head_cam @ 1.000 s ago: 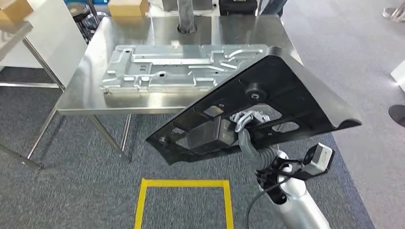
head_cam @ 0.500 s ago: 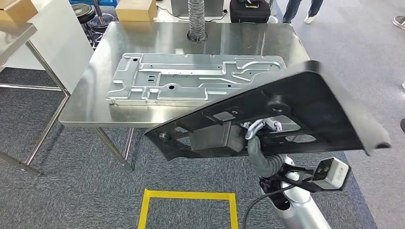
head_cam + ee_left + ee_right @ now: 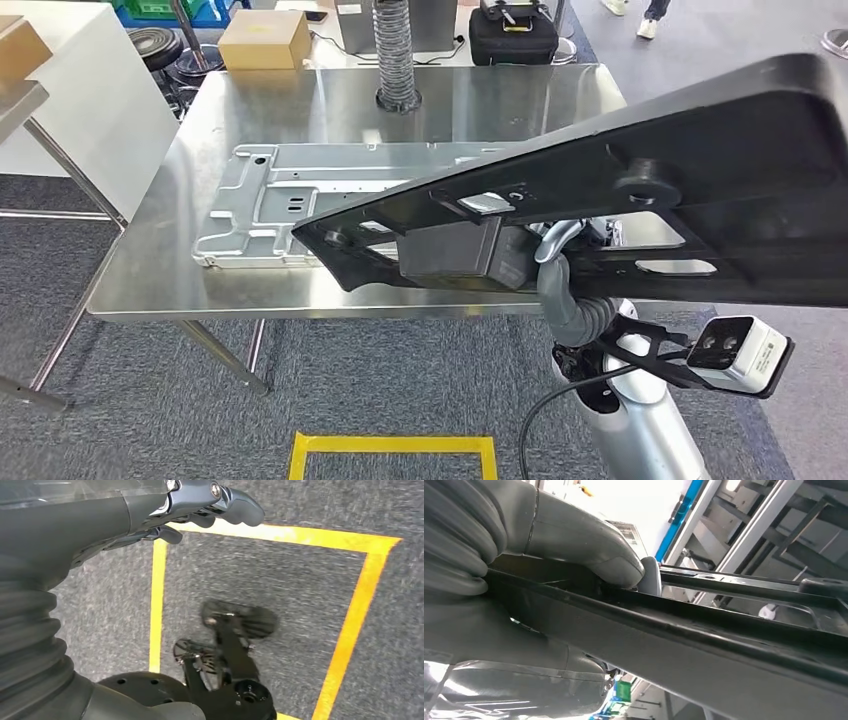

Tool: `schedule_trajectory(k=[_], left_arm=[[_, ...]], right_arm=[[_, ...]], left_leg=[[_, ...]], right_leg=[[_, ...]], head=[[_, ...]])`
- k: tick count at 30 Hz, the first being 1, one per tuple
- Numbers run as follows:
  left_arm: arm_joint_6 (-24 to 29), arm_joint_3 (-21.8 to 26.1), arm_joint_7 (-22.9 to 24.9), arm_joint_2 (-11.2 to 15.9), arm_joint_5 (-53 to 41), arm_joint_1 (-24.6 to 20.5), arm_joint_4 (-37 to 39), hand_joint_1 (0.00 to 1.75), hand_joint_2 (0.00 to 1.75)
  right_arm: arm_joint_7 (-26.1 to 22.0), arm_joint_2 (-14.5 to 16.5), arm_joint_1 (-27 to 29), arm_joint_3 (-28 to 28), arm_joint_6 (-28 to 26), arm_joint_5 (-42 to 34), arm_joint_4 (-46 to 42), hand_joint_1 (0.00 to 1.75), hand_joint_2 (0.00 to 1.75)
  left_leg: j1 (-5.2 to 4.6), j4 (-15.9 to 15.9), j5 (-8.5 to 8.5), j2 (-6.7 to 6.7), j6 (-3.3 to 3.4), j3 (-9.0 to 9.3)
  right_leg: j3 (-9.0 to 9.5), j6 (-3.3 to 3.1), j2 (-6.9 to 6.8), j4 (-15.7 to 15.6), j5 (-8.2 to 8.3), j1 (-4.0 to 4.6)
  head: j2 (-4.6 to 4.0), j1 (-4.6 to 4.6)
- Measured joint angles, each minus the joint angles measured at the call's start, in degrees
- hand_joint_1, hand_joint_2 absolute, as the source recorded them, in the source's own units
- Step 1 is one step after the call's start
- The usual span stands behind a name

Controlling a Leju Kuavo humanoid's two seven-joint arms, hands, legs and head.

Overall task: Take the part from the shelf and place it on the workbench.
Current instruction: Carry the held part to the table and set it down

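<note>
One big black part [image 3: 700, 170] sits gripped in the right hand [image 3: 560, 250], held tilted over the steel table [image 3: 150, 290] and its silver plate [image 3: 280, 200]. Left hand [image 3: 200, 505] hangs open, holding nothing. No readable writing; cardboard box [image 3: 262, 40] is closed.

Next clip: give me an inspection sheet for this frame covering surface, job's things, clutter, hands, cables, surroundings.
Surface: steel workbench, shiny, on grey carpet.
Job's things: black part held above the bench's near right edge, not yet set down.
Clutter: silver metal plate lying flat on the bench; ribbed hose rising at the far edge.
Hands: right hand grips the black part's edge; left hand hangs over the floor, holding nothing, fingers open.
Cables: black cable along the right arm.
Surroundings: yellow floor square, cardboard box, black case.
</note>
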Motion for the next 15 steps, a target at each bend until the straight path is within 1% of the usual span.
schedule_trajectory(k=[1,3,4,5,6,7,8,9,10,11,12,13,14,15], left_arm=[[0.02,-0.01,-0.02,0.04,0.0,0.08,0.0,0.0,1.75],[0.02,-0.02,-0.11,0.1,0.0,-0.02,0.0,0.0,1.75],[-0.01,-0.02,-0.2,0.12,0.0,-0.1,0.0,0.0,1.75],[-0.03,-0.03,-0.28,0.16,0.0,-0.18,0.0,0.0,1.75],[-0.05,-0.04,-0.37,0.21,0.0,-0.23,0.01,0.0,1.75],[-0.07,-0.05,-0.44,0.27,0.0,-0.24,0.01,0.0,1.75],[-0.07,-0.07,-0.52,0.32,0.0,-0.25,0.01,0.0,1.75],[-0.07,-0.08,-0.69,0.35,0.0,-0.23,0.01,0.0,1.75],[-0.08,-0.09,-0.92,0.37,0.0,-0.18,0.0,0.0,1.75],[-0.1,-0.1,-1.19,0.39,0.0,-0.14,0.0,0.0,1.75],[-0.12,-0.1,-1.44,0.4,0.0,-0.11,0.0,0.0,1.75],[-0.14,-0.11,-1.61,0.41,0.0,-0.08,0.0,0.0,1.75],[-0.16,-0.13,-1.67,0.42,0.0,-0.12,0.0,0.0,1.75],[-0.17,-0.16,-1.68,0.42,0.0,-0.18,0.0,0.0,1.75]], right_arm=[[0.0,0.02,-0.38,-0.02,-0.07,-0.07,0.04,1.75,1.75],[0.02,0.03,-1.21,-0.27,-0.71,-0.09,-0.05,1.75,1.75],[0.02,0.03,-1.64,-0.55,-1.41,0.09,-0.13,1.75,1.75],[-0.01,0.03,-2.13,-0.94,-2.31,0.45,-0.23,1.75,1.75],[-0.11,0.03,-2.63,-1.48,-3.65,1.26,-0.35,1.75,1.75],[-0.25,0.02,-3.05,-2.2,-5.41,2.77,-0.49,1.75,1.75],[-0.39,0.02,-3.42,-3.07,-7.71,4.93,-0.63,1.75,1.75],[-0.45,0.02,-3.74,-4.08,-10.57,7.83,-0.77,1.75,1.75],[-0.27,0.02,-4.12,-5.15,-13.66,11.13,-0.88,1.75,1.75],[0.17,-0.02,-4.65,-6.26,-16.88,14.47,-0.96,1.75,1.75],[0.87,-0.1,-5.38,-7.37,-19.85,17.66,-0.98,1.75,1.75],[1.9,-0.23,-6.29,-8.37,-22.71,20.98,-0.92,1.75,1.75],[3.15,-0.39,-7.31,-9.21,-25.41,24.37,-0.67,1.75,1.75],[4.68,-0.61,-8.41,-9.81,-27.97,28.14,-0.2,1.75,1.75]], left_leg=[[-0.12,-1.32,1.61,0.0,0.36,0.05],[-0.15,-1.95,1.35,-0.04,1.12,0.85],[-0.05,-2.31,1.14,-0.1,1.51,1.51],[0.03,-2.58,0.84,-0.14,1.85,2.27],[0.09,-2.82,0.43,-0.18,2.11,3.01],[0.05,-2.94,-0.08,-0.19,2.3,3.66],[0.04,-2.99,-0.65,-0.2,2.4,4.27],[0.04,-2.98,-1.24,-0.24,2.42,4.94],[0.03,-2.98,-1.85,-0.29,2.42,5.71],[0.02,-2.98,-2.52,-0.37,2.38,6.59],[-0.02,-2.98,-3.23,-0.44,2.3,7.53],[-0.06,-3.03,-3.98,-0.49,2.16,8.31],[-0.18,-2.91,-4.72,-0.54,1.97,9.11],[-0.3,-2.85,-5.42,-0.57,1.7,9.64]], right_leg=[[0.36,0.37,0.09,-0.05,-0.39,0.04],[0.74,1.09,0.16,0.17,-0.42,0.1],[0.51,1.37,0.06,1.32,-0.05,0.07],[-0.62,1.61,-0.07,3.52,0.24,0.03],[-2.55,1.85,-0.2,6.73,0.05,-0.06],[-5.09,2.08,-0.31,10.44,-0.83,-0.13],[-7.81,2.26,-0.36,13.73,-2.5,-0.18],[-10.11,2.4,-0.38,15.9,-4.43,-0.2],[-11.71,2.42,-0.42,16.57,-5.84,-0.21],[-12.52,2.32,-0.46,15.51,-5.91,-0.2],[-12.66,2.04,-0.51,12.9,-4.23,-0.15],[-12.38,1.59,-0.58,9.22,-0.71,-0.05],[-12.08,1.14,-0.58,5.67,3.29,0.16],[-11.8,0.74,-0.56,3.18,6.49,0.34]], head=[[0.0,-0.03],[0.0,0.0],[0.0,0.02],[0.0,0.1],[0.0,0.14],[0.0,0.21],[0.0,0.25],[0.0,0.25],[0.0,0.25],[0.0,0.26],[0.0,0.27],[0.0,0.29],[0.0,0.27],[0.0,0.27]])
